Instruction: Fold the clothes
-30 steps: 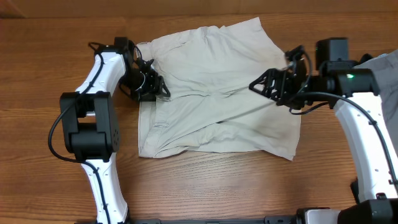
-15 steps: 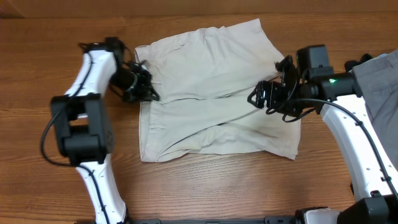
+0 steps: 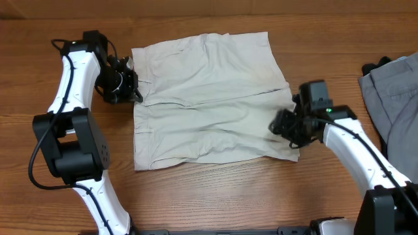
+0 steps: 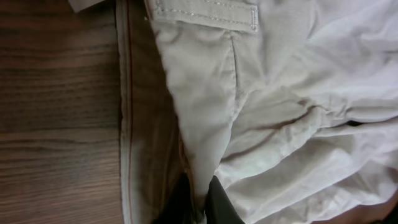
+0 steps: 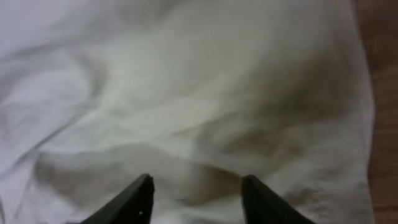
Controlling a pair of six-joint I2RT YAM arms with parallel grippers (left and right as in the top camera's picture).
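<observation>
The cream shorts [image 3: 209, 98] lie spread across the middle of the table, waistband to the left. My left gripper [image 3: 132, 90] is at that left edge and shut on a fold of the shorts [image 4: 205, 112]; its two dark fingertips [image 4: 221, 202] pinch the cloth just beside the waistband seam. My right gripper [image 3: 282, 124] is coming down over the right side of the shorts, near a leg hem. Its fingers [image 5: 140, 196] stand apart, with nothing between them.
A grey garment [image 3: 392, 91] lies at the table's right edge, with a small black item [image 3: 369, 66] beside it. Bare wood [image 3: 209, 196] runs in front of the shorts and to the left of the waistband [image 4: 56, 112].
My left gripper shut on the waistband edge and drew it left, flattening the shorts. My right gripper moved down and toward the front over the right side, its jaws narrowing.
</observation>
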